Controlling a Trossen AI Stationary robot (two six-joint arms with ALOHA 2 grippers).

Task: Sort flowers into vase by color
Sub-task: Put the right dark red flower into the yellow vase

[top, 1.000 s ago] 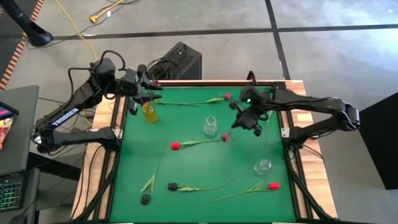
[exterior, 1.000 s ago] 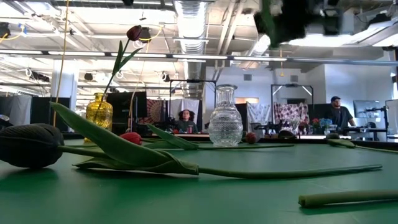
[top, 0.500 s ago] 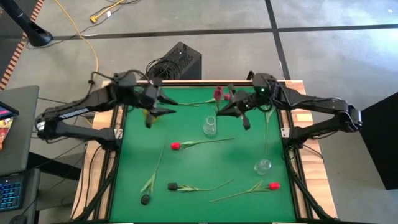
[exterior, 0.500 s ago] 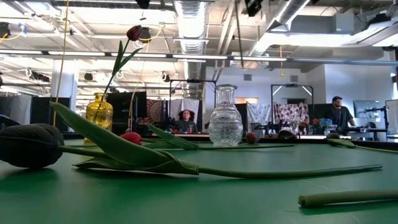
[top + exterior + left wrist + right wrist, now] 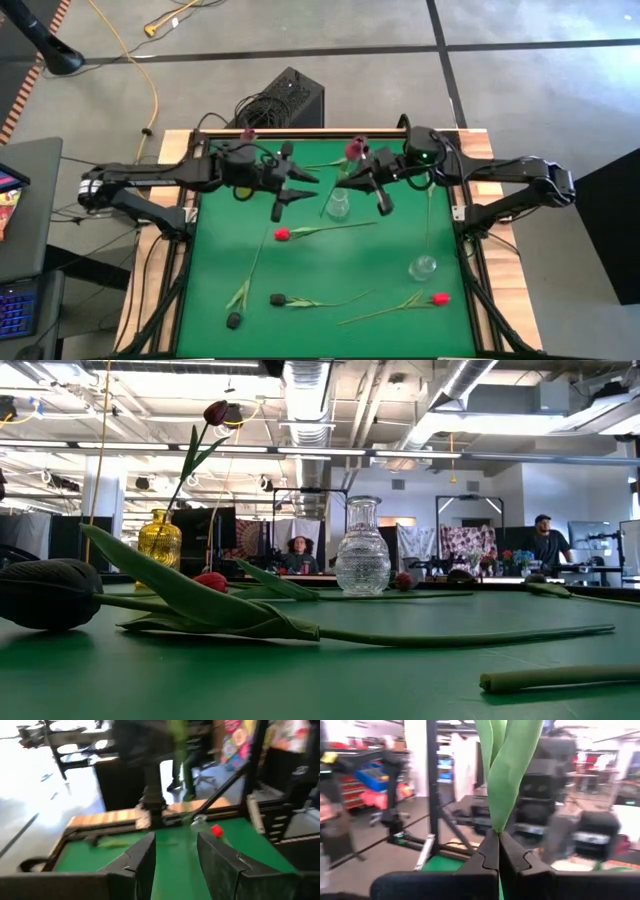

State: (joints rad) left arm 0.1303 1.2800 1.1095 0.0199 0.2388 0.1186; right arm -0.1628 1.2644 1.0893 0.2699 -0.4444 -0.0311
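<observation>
The right gripper (image 5: 372,186) has swung in from the right-hand side and now hangs high above the table, facing the left gripper, its fingers (image 5: 492,851) pinched tight on the green stem (image 5: 507,767) of a pink-maroon artificial tulip (image 5: 352,150), held upright with the head up top. A second ago that flower was dangling further right, so this looks like a handover to the left gripper coming. The left gripper (image 5: 288,188) has shot across from the amber glass vase (image 5: 159,537) at the back left, where a dark tulip (image 5: 215,412) already stands; its jaws stand partly apart with nothing between them. Still lying on the green felt table (image 5: 300,265): red tulips (image 5: 283,234), and a blackish tulip (image 5: 234,320).
</observation>
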